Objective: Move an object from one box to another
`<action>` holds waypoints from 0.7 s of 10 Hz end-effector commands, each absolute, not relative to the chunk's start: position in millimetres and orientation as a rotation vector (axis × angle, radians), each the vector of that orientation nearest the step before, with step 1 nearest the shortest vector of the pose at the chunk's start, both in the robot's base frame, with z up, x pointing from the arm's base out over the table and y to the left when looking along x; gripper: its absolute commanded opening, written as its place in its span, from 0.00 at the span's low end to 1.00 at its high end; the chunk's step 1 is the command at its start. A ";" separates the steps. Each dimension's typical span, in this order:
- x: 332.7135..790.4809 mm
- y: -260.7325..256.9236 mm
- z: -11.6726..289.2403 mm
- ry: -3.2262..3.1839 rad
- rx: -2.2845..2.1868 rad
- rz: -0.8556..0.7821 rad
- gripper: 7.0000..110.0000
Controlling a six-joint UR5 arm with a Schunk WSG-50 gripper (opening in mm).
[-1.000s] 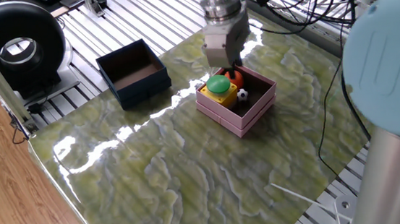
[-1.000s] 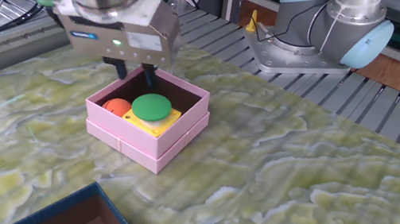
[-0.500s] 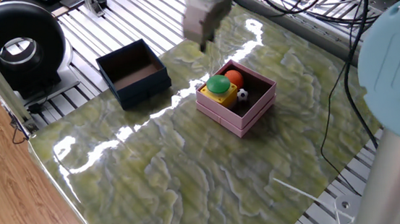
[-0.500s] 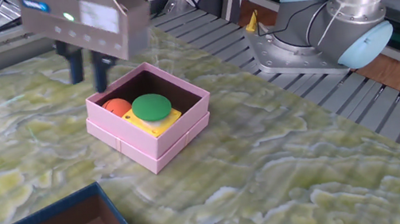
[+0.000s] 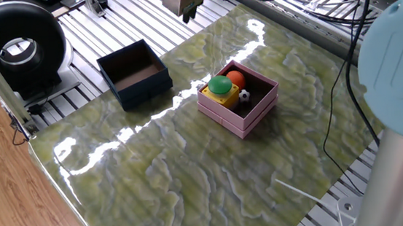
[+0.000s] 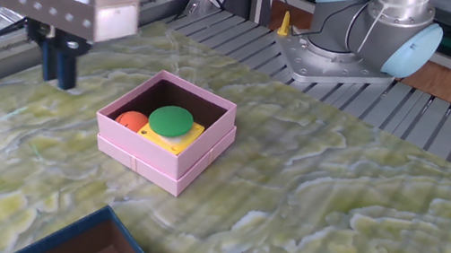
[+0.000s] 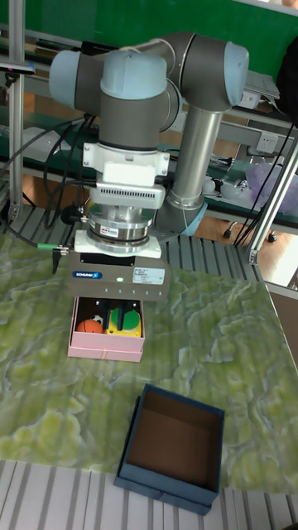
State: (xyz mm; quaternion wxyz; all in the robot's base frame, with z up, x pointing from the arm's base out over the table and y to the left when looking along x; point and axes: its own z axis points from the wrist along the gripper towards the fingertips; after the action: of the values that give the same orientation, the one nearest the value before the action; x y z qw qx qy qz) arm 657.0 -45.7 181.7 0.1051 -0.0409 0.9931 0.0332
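The green-veined marble tabletop (image 5: pixel 192 172) fills most of the scene. Above it, between the two boxes, hangs the gripper (image 6: pixel 62 66); its dark fingers (image 6: pixel 65 61) sit close together with nothing between them, though whether they are fully closed I cannot tell. The navy box (image 5: pixel 134 73) stands near the table's edge with only its brown floor showing. Well apart from it sits the pink box (image 5: pixel 238 99), holding a yellow block topped by a green dome (image 5: pixel 220 86), an orange ball (image 5: pixel 236 78) just beside that, and a tiny soccer ball (image 5: pixel 244 94) next to the block.
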 end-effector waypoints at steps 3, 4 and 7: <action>673.2 -47.2 189.1 2.891 -0.043 0.092 0.00; 673.2 -41.4 189.8 2.889 -0.047 0.127 0.00; 671.5 -39.8 189.9 2.895 -0.047 0.134 0.00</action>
State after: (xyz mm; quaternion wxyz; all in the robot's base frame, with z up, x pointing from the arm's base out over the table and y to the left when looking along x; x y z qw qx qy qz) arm 670.4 -42.2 187.4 0.1199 -0.0204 0.9918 0.0396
